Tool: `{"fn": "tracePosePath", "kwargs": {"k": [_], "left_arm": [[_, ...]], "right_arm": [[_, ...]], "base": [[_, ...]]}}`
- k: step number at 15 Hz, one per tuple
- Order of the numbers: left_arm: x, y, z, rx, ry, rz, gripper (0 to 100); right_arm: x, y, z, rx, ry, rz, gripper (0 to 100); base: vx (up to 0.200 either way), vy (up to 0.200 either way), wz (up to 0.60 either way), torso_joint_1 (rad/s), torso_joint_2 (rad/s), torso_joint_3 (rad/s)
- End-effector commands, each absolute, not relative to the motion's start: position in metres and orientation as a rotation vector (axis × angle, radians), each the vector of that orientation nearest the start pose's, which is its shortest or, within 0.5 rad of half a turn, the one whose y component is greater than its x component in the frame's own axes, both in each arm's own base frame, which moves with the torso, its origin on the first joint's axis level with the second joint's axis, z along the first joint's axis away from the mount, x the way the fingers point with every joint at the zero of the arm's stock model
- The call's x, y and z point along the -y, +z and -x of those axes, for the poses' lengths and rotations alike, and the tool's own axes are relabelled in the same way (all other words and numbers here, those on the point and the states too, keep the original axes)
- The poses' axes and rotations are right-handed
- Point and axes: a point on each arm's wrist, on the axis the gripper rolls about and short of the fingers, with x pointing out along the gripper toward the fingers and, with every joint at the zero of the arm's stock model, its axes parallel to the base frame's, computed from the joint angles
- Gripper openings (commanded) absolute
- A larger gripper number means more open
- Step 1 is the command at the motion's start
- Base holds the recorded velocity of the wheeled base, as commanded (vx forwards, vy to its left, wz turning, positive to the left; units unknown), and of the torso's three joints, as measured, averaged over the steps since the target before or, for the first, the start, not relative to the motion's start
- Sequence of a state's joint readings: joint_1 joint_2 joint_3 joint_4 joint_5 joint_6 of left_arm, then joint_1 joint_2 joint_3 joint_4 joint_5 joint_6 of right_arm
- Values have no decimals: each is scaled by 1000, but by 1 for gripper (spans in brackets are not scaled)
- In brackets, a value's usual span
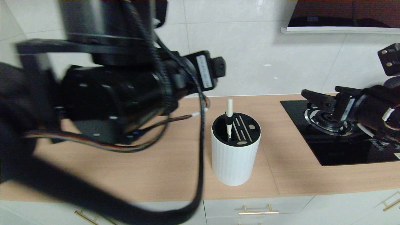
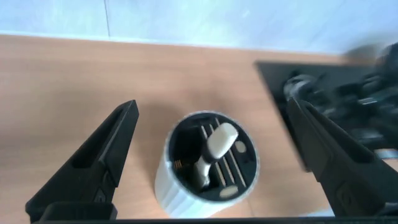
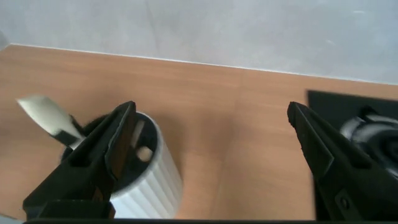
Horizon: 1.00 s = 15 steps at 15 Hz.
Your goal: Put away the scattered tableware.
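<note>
Holder, white ribbed, on wooden counter; cream-handled utensil upright in its slot. Left gripper above holder, jaws apart. Right gripper near stove, jaws apart. Arm label illegible.

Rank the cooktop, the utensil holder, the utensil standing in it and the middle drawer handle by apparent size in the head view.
1. Black cooktop, though partly hidden.
2. White utensil holder.
3. White-handled utensil and brass drawer handle: alike in visible length, so unranked.
</note>
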<state>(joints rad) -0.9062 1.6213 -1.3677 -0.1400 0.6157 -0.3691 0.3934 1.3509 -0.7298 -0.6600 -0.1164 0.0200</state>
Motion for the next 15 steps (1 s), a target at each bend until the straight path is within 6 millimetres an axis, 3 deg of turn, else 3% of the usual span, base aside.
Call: {"fn": "tracePosePath", "kwargs": {"k": [1, 4, 6, 7, 9, 12, 15], "left_arm": [[119, 345, -150, -22, -227, 382, 100], [69, 326, -116, -34, -114, 371, 100], [40, 317, -88, 16, -53, 390, 100], [34, 316, -81, 26, -36, 389, 100], [9, 303, -43, 36, 28, 385, 100], [-8, 278, -8, 99, 115, 401, 100], [-18, 252, 24, 177, 183, 384, 100]], "right_arm": [[-50, 254, -151, 101, 220, -42, 100], [-23, 255, -87, 218, 156, -64, 100], [-8, 240, -46, 192, 96, -53, 100], [-5, 237, -36, 188, 95, -52, 100], [5, 215, 12, 179, 33, -40, 100], [9, 198, 50, 238, -15, -42, 100], [6, 184, 66, 256, -86, -2, 100]], "base": [[0, 0, 0, 0, 0, 0], [0, 0, 0, 0, 0, 0], [0, 0, 0, 0, 0, 0], [0, 0, 0, 0, 0, 0], [0, 0, 0, 0, 0, 0], [0, 0, 0, 0, 0, 0], [0, 0, 0, 0, 0, 0]]}}
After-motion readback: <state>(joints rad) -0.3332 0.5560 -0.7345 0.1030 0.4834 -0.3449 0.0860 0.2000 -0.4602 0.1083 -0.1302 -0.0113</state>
